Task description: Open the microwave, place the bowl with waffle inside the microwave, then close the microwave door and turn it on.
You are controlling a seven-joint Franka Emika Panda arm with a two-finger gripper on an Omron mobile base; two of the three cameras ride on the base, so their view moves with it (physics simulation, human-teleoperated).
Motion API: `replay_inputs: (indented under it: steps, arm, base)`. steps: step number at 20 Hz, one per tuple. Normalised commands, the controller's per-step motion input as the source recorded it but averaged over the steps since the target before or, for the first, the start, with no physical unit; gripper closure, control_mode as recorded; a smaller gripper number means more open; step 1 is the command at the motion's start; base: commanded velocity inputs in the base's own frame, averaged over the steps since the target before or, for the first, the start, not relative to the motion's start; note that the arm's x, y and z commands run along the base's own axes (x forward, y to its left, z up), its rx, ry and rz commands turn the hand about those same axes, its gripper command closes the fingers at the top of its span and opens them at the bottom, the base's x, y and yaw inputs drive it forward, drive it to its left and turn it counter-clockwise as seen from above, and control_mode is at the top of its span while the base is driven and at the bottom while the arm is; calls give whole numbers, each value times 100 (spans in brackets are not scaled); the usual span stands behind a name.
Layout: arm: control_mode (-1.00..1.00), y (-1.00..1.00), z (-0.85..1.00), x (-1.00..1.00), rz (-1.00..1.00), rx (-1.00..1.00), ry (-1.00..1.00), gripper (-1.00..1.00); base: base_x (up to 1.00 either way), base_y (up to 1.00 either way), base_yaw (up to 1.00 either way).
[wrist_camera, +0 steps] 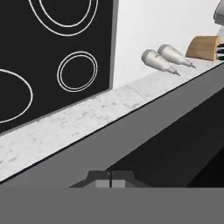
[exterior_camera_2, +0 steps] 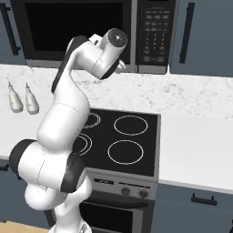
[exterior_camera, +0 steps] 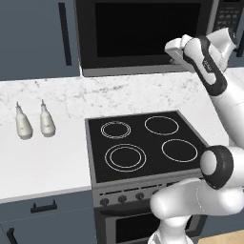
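Left base view: the microwave (exterior_camera: 143, 35) sits above the marble counter (exterior_camera: 52, 138), and the microwave door (exterior_camera: 145, 31) looks flush with its frame, so I judge it closed. The arm's hand is up at the door's lower right corner, hiding the contact. 2 pale shakers (exterior_camera: 33, 123) stand left of the stove (exterior_camera: 143, 145). No bowl or waffle appears here, so the arm cannot yet be carrying them.

Right base view: the wrist is at the bottom edge of the door, just left of the keypad strip (exterior_camera_2: 154, 34). The fingertips are hidden behind the wrist. A risk: a sideways drift could bump the keypad.

Hand view: the gripper (wrist_camera: 110, 175) has its 2 tips pressed together, holding nothing, right against the door's grey lower frame. The stove and the shakers lie beyond, with a wooden block (wrist_camera: 204, 47) near them. With the fingers together and only pushing on an edge, they could slip off.
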Motion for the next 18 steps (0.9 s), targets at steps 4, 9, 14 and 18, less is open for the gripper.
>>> replay_inputs:
  steps: [4, 9, 14, 18]
  arm:
    - [-100, -2, 28, -100, -5, -7, -17, 100]
    - [-100, -1, -5, -100, -33, -8, -19, 100]
    - [-100, -20, -7, -100, -44, 3, -15, 100]
    - [-100, -47, 0, -100, -34, 22, -12, 100]
  base:
    - [0, 0, 0]
    - [0, 0, 0]
    - [0, 0, 0]
    - [0, 0, 0]
